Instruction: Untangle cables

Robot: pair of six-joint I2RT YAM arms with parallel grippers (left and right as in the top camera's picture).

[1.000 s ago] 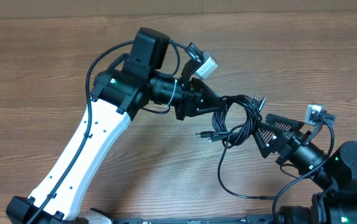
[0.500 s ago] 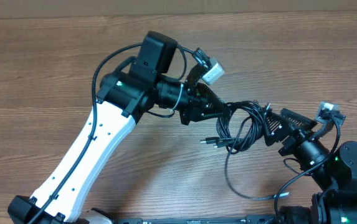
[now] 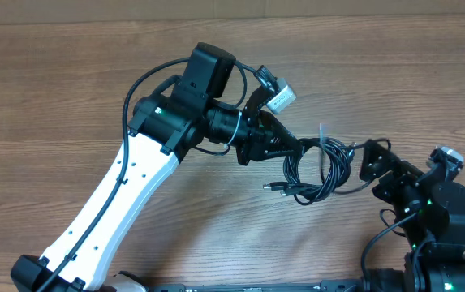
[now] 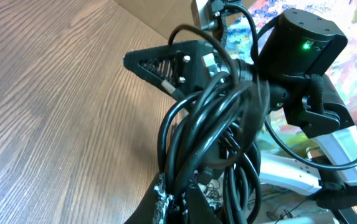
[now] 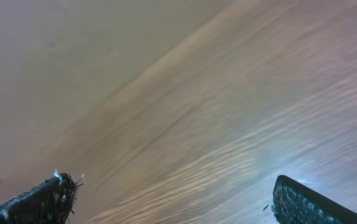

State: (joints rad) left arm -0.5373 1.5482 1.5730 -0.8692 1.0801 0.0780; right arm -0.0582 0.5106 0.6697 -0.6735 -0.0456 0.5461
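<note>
The cables (image 3: 317, 168) hang as a bunch of thin black loops over the wooden table (image 3: 70, 97), with small plug tips (image 3: 273, 186) sticking out to the left. My left gripper (image 3: 295, 149) is shut on the top of the bunch. In the left wrist view the cables (image 4: 212, 124) rise from between my fingers (image 4: 177, 208). My right gripper (image 3: 372, 162) stands open just right of the bunch, and one strand (image 3: 354, 147) reaches toward it. The right wrist view is blurred and shows only table between the right gripper's (image 5: 178, 199) fingertips (image 5: 57, 190).
The white left arm (image 3: 127, 203) crosses the table from the front left. The right arm's black base (image 3: 439, 219) sits at the front right. A cardboard wall (image 3: 232, 8) borders the far edge.
My right gripper has drawn back to the right and turned, away from the bunch. My left gripper has shifted slightly right with the cables. The long loop lying toward the front no longer shows.
</note>
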